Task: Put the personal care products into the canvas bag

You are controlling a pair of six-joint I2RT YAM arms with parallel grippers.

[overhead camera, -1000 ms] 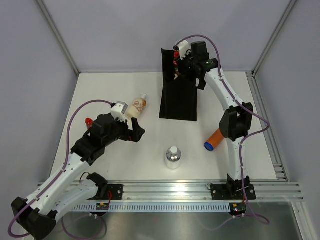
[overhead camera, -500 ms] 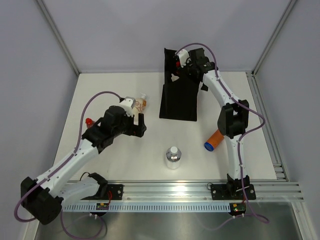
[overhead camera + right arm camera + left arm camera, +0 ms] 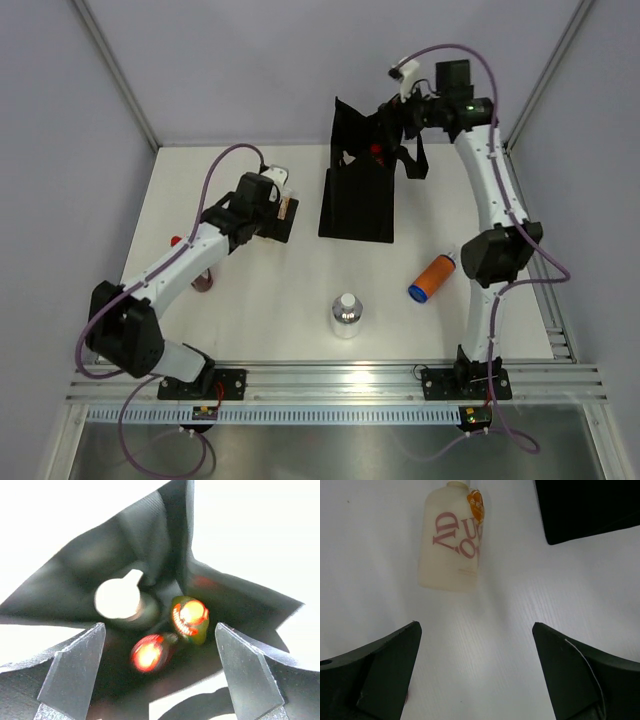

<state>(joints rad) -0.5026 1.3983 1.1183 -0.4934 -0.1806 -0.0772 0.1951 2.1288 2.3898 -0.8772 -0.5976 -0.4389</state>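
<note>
The black canvas bag (image 3: 356, 200) stands at the back centre. My right gripper (image 3: 393, 130) hangs open above its mouth (image 3: 160, 672), holding nothing. Inside the bag (image 3: 150, 535) lie a beige-capped bottle (image 3: 120, 600), a yellow-green red-capped bottle (image 3: 191, 617) and a red one (image 3: 149, 652). My left gripper (image 3: 277, 222) is open over the table (image 3: 476, 670), just short of the cream bottle (image 3: 451, 545), which lies flat left of the bag (image 3: 585, 505). A clear white-capped bottle (image 3: 346, 313) stands in the middle. An orange blue-capped bottle (image 3: 432, 277) lies to the right.
A small red item (image 3: 177, 241) and a dark bottle (image 3: 203, 280) sit beside my left arm near the left wall. A raised rail (image 3: 530, 250) runs along the table's right edge. Grey walls close off the back and sides.
My right gripper has opened over the bag, risen and moved right; the red-capped bottle it held now lies inside. My left arm has moved back and right, over the cream bottle.
</note>
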